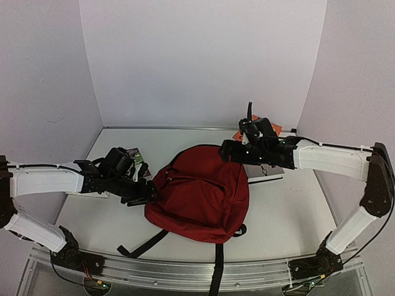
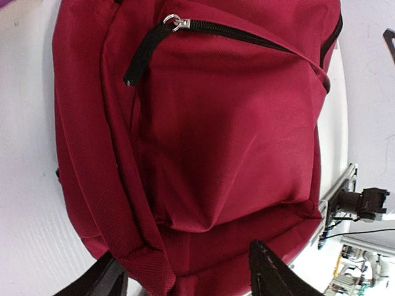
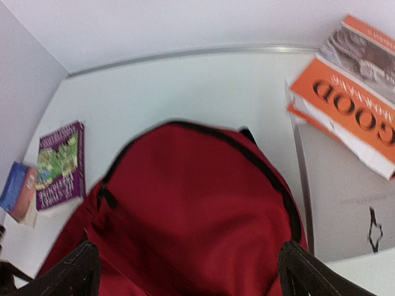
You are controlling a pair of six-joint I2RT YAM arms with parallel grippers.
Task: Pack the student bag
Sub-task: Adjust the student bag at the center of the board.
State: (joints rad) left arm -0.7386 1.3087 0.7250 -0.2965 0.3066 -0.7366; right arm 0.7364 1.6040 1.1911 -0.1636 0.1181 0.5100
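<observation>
Your surface carries everything, and the student bag lies flat in the middle of it, between the two arms, front pocket up. I judge its long axis runs roughly from near to far. The top, with the main zip curving round it, points away toward the far side, and the black straps trail from the other end toward the arm bases. Packing looks barely begun: both zips that show appear drawn closed, so opening comes first, and you can't see what is inside. Lying outside are a grey flat slab to the bag's right, an orange book at the slab's far end, and a purple book to the bag's left. Your right hand hovers over the bag's top end, fingers spread wide, holding nothing. Your left hand is likewise wide apart and empty, straddling the bag's left edge. Smallest, the pocket's zip pull sits at one end of its track
</observation>
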